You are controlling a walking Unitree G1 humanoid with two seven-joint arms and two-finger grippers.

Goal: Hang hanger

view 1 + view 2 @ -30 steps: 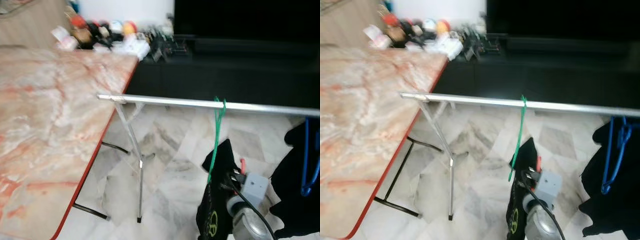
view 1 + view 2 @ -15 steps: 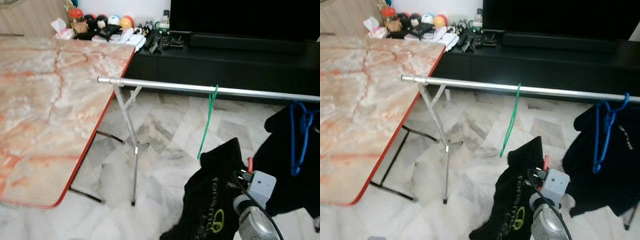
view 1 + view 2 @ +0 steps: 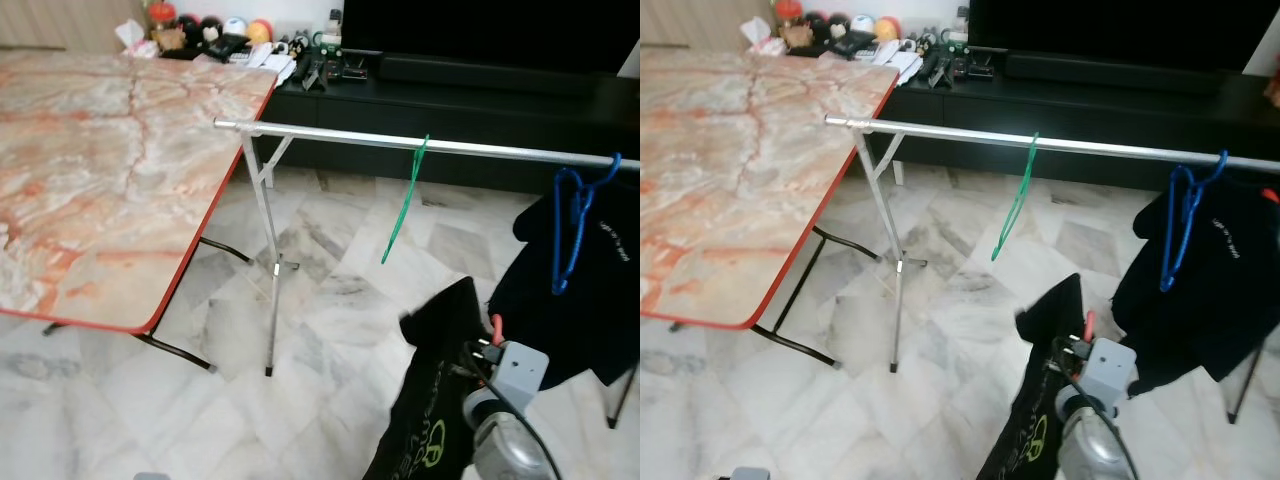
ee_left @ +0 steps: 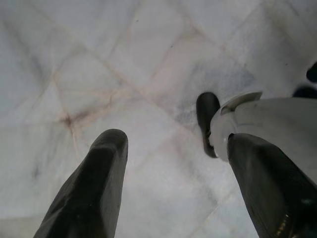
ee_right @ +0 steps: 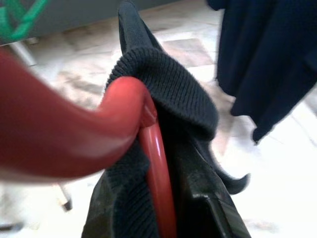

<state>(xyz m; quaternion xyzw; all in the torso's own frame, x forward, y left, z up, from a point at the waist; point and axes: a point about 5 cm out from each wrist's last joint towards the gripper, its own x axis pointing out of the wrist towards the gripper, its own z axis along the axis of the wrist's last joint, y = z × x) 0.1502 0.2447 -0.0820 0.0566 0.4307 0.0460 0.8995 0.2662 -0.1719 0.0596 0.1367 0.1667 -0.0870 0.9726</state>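
Observation:
A silver clothes rail (image 3: 340,137) runs across the room on a thin stand. A bare green hanger (image 3: 405,215) hangs tilted near its middle. Further right, a blue hanger (image 3: 570,230) hangs in front of a dark garment (image 3: 590,300). My right gripper (image 3: 487,350) is low at the right, below the rail, shut on a red hanger (image 5: 156,168) that has a black garment (image 3: 435,400) draped over it. My left gripper (image 4: 173,141) hangs open over the marble floor with nothing between its fingers.
A marble-patterned table (image 3: 100,150) with a red edge stands on the left, close to the rail's end and its stand leg (image 3: 270,260). A black TV cabinet (image 3: 450,90) runs behind the rail. Small clutter (image 3: 220,45) sits beyond the table's far end. My foot (image 4: 205,116) is on the floor tiles.
The whole picture has shifted and sharpened as the camera moved; more floor shows before the table. My right arm still holds the black garment low at the right. The green hanger stays on the rail.

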